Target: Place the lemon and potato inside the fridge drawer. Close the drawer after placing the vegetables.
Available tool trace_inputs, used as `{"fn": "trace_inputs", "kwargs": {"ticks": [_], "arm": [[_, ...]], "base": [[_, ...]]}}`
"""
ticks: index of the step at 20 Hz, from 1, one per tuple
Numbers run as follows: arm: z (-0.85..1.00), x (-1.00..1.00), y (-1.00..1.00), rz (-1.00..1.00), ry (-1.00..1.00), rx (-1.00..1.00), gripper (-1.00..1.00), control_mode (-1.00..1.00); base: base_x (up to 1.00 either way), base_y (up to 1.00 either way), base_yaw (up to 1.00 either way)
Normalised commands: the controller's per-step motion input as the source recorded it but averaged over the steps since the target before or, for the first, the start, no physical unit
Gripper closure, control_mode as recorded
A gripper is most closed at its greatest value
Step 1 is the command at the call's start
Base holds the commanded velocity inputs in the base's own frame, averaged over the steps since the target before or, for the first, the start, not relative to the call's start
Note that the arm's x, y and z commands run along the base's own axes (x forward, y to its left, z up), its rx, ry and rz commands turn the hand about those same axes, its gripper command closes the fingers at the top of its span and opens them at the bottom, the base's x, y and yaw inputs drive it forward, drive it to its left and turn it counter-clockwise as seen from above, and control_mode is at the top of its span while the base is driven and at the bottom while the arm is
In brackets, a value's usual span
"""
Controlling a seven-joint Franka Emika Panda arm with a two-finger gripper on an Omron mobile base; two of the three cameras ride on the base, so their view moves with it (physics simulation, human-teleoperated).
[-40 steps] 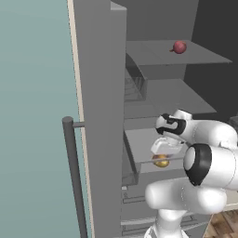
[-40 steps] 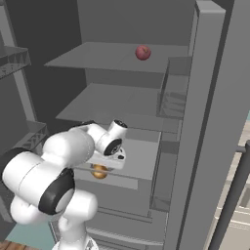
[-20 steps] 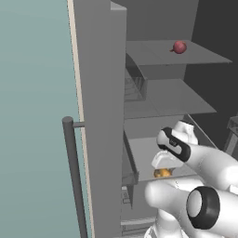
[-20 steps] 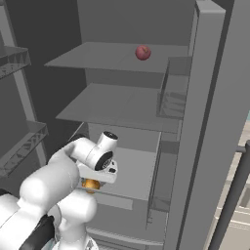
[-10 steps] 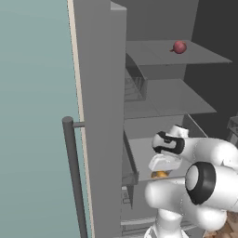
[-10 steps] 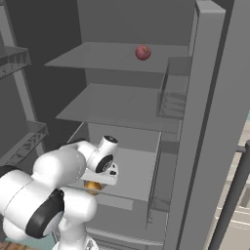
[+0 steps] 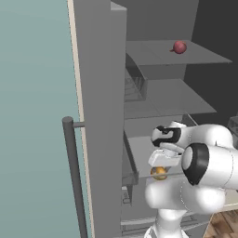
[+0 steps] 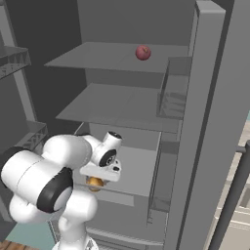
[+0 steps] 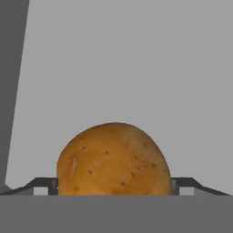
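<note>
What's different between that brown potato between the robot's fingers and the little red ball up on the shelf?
The potato is brown-orange with small dark specks; the red ball is plain dark red. The potato rests between the gripper fingers, in the open fridge drawer, while the ball rests alone on the top shelf. The potato is a lumpy oval; the ball looks round. Both are small and rounded.
</note>
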Motion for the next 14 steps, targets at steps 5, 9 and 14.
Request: {"fn": "trace_inputs", "kwargs": {"ticks": [5,9,14], "arm": [[0.16,0.00,0.00,0.00,0.00,0.00,-1.00,-1.00],[0.44,0.00,0.00,0.00,-0.01,0.00,-1.00,-1.00],[0.65,0.00,0.00,0.00,-0.09,0.00,-1.00,-1.00]], "base": [[0.00,0.00,0.00],[0.00,0.00,0.00],[0.00,0.00,0.00]]}}
